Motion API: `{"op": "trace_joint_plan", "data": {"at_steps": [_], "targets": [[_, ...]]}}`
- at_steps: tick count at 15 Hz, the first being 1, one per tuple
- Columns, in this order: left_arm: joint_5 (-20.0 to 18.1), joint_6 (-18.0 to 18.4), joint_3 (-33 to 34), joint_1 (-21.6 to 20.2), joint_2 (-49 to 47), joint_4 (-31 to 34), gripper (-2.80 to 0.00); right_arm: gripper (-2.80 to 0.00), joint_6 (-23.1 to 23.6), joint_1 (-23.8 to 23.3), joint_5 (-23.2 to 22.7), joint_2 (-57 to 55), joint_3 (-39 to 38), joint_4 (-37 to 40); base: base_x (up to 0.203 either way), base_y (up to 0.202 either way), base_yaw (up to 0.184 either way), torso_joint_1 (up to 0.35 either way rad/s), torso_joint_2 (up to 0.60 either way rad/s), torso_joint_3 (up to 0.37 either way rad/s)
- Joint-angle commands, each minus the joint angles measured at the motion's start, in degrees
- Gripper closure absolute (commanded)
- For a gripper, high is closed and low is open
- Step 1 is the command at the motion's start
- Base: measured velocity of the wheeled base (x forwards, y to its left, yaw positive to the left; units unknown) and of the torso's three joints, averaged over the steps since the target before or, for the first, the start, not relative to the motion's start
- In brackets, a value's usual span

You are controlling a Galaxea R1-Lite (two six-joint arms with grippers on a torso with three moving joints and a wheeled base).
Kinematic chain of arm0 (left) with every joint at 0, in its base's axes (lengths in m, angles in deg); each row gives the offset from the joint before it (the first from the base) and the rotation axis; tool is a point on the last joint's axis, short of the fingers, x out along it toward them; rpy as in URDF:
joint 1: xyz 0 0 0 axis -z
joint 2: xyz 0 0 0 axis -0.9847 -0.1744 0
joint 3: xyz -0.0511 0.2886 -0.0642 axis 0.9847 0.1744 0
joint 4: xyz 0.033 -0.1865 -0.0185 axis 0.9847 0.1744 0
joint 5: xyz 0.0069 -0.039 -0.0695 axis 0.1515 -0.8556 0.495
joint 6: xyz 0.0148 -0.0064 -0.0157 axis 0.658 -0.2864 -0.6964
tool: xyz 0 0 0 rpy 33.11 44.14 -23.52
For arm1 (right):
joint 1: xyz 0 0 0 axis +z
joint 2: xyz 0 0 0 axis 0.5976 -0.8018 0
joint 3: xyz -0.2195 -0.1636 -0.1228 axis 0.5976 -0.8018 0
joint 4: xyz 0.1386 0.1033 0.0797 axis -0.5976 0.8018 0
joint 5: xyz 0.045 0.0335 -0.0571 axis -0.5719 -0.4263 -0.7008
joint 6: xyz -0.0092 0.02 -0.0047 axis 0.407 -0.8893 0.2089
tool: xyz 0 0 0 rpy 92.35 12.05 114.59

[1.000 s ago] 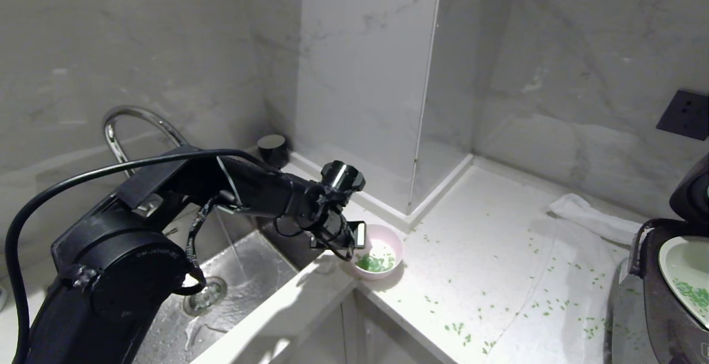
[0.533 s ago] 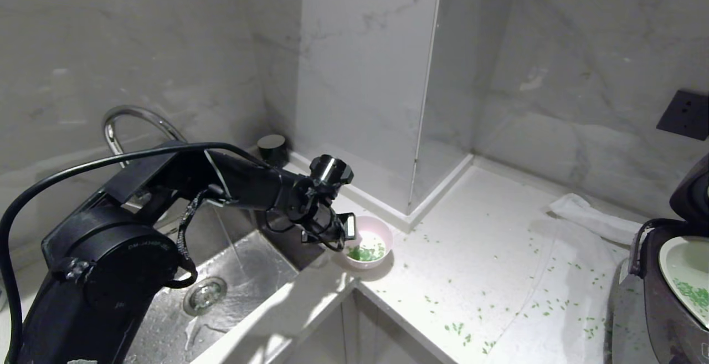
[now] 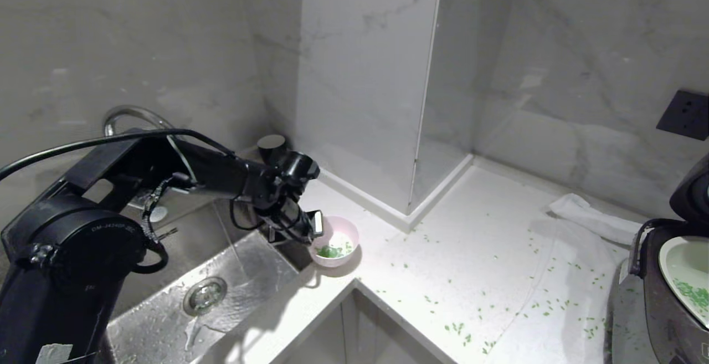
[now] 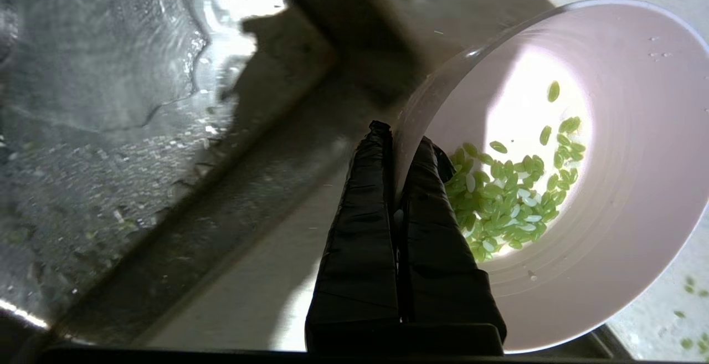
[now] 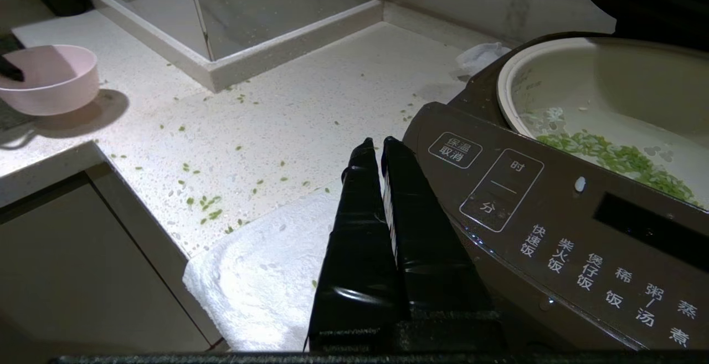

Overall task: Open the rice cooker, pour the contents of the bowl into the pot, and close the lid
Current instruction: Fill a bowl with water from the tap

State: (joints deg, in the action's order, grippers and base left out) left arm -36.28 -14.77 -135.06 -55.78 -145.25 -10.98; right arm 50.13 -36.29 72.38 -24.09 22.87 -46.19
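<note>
My left gripper [image 3: 316, 226] is shut on the rim of the pale pink bowl [image 3: 335, 246], one finger [image 4: 360, 220] outside and one inside. The bowl [image 4: 609, 198] is held just above the counter corner beside the sink, slightly tilted, with green grains [image 4: 509, 192] in its bottom. At the far right the rice cooker [image 3: 659, 308] stands with its lid [image 3: 692, 192] raised. Its pot [image 5: 609, 87] holds some green grains [image 5: 615, 159]. My right gripper [image 5: 375, 145] is shut on nothing, parked beside the cooker's button panel [image 5: 554, 220].
A steel sink [image 3: 221, 297] with a curved faucet [image 3: 124, 117] lies left of the bowl; a thin stream of water falls into it. Loose grains [image 3: 460, 328] dot the counter. A white towel [image 3: 587, 214] lies under the cooker. A dark cup [image 3: 272, 145] stands behind the arm.
My left arm has swung left with the bowl in its grip, bringing it a little closer to the sink. The right arm has not moved.
</note>
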Motion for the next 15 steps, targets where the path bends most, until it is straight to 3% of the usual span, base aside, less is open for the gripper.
{"op": "trace_joint_plan", "data": {"at_steps": [1, 5, 11, 15], "targets": [[-1.08, -0.16, 2.27, -3.63, 1.92, 0.09, 0.00, 0.00, 0.02, 0.02, -0.02, -0.07, -0.01, 0.00, 0.000, 0.000, 0.000, 0.000, 0.00, 0.000], [-3.91, -0.08, 4.15, -11.10, 3.95, 0.04, 0.00, 0.00, 0.02, 0.02, -0.02, -0.07, -0.01, 0.00, 0.000, 0.000, 0.000, 0.000, 0.00, 0.000], [-3.90, 0.61, 3.79, -22.21, 3.02, -1.51, 0.00, 0.00, 0.02, 0.02, -0.02, -0.07, -0.01, 0.00, 0.000, 0.000, 0.000, 0.000, 0.00, 0.000], [-3.79, 1.06, 3.43, -26.76, 0.81, -3.48, 0.00, 0.00, 0.02, 0.02, -0.02, -0.07, -0.01, 0.00, 0.000, 0.000, 0.000, 0.000, 0.00, 0.000]]}}
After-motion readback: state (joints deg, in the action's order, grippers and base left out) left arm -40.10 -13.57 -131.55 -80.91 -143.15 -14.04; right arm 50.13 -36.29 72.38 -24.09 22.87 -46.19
